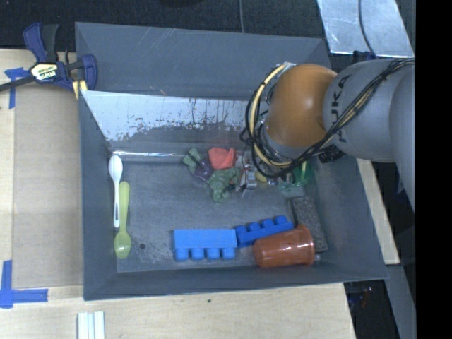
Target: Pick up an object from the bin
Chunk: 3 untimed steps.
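My gripper (248, 177) is low in the bin's back middle, mostly hidden beneath the arm's orange dome. Its tip is right beside a dark green, camouflage-like toy figure (220, 181) that lies just to its left. A small red piece (222, 157) lies behind that figure, close to the bin's back wall. A green item (302, 177) peeks out from under the dome on the right.
Along the front lie a light blue brick (205, 244), a darker blue brick (263, 229) and a brown cup (284, 248) on its side. A dark grey flat block (308, 221) sits at the right. A white spoon (116, 189) and a green spoon (123, 221) lie at the left.
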Available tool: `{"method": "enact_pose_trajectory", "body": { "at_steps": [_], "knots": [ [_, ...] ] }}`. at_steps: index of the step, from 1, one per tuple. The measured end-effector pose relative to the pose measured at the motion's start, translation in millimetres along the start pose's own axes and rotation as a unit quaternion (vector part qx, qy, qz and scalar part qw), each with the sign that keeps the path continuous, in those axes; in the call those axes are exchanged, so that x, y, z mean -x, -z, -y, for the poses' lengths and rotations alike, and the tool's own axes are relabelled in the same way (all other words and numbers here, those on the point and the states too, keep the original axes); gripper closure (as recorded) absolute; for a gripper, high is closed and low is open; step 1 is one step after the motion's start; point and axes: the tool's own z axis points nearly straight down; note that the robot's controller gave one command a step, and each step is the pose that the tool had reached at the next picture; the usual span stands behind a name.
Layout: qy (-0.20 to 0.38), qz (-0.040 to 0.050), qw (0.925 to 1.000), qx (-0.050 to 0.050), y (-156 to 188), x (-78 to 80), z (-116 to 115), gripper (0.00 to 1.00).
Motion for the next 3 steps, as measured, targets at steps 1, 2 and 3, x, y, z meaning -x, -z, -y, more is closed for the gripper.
{"method": "enact_pose_trajectory", "body": {
  "at_steps": [1, 2, 3],
  "knots": [
    [-0.002, -0.0003, 1.0, 0.0, 41.8, -0.9, 1.9, 1.0],
    [0.003, -0.0022, 1.0, 0.0, 105.7, 9.7, -0.2, 1.0],
    [0.107, 0.0027, 0.9942, 0.0, 50.8, 15.1, -5.4, 1.0]
  ]
}}
